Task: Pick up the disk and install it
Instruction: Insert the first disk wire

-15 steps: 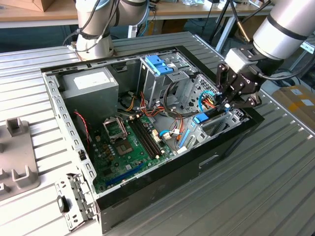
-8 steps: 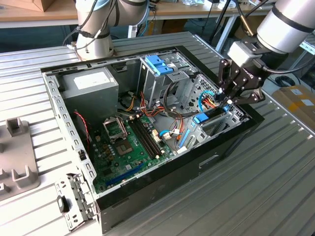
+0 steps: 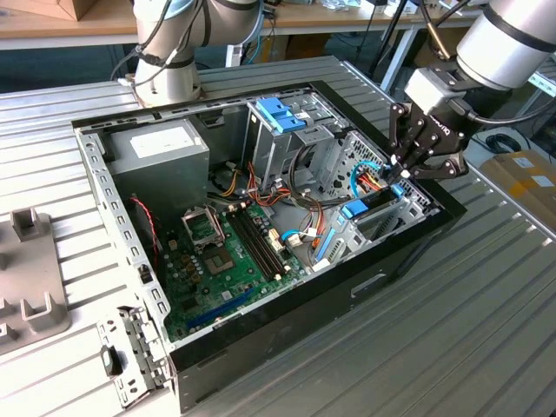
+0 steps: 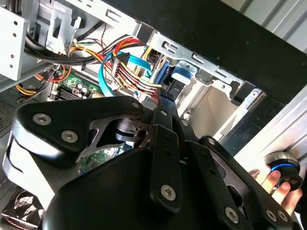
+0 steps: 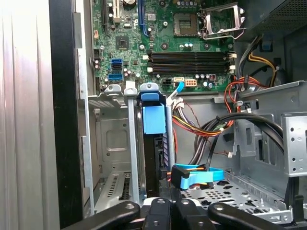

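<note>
Installation looks under way: in the exterior view the black gripper (image 3: 407, 167) hangs closed at the open computer case's (image 3: 104, 187) far-right corner. In the first wrist view the blue-framed dark disk (image 5: 153, 143) stands edgewise in its metal bay, calling for a straight, seated push.

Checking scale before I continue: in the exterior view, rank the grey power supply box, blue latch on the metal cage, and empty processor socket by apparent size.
1. Grey power supply box, clearly largest.
2. Processor socket.
3. Blue latch; near the socket's size, so the order is unsure.
</note>
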Robot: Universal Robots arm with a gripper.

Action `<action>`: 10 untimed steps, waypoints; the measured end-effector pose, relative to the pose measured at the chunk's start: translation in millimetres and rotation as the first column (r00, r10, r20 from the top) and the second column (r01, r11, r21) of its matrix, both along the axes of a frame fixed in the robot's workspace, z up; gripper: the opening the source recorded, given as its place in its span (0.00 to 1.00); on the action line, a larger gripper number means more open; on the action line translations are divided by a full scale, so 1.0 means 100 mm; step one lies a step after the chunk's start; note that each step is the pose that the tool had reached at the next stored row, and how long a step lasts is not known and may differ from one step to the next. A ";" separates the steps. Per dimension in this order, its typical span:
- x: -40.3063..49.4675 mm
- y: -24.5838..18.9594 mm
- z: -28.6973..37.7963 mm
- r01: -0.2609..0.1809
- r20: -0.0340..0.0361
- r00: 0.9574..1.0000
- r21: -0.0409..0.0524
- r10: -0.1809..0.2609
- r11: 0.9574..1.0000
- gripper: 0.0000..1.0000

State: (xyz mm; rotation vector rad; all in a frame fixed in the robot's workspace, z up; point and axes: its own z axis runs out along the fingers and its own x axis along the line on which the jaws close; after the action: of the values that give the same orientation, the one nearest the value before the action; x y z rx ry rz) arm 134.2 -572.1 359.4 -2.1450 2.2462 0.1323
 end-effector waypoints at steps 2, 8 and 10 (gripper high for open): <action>0.036 0.000 0.000 0.000 -0.004 1.000 0.000 0.000 1.000 0.10; 0.271 0.000 0.000 -0.001 -0.029 1.000 0.000 0.001 1.000 0.10; 0.293 0.001 0.000 -0.001 -0.031 1.000 0.000 0.001 1.000 0.10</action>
State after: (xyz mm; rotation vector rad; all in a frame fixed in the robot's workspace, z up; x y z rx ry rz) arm 163.5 -572.0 359.4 -2.1591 2.2618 0.1671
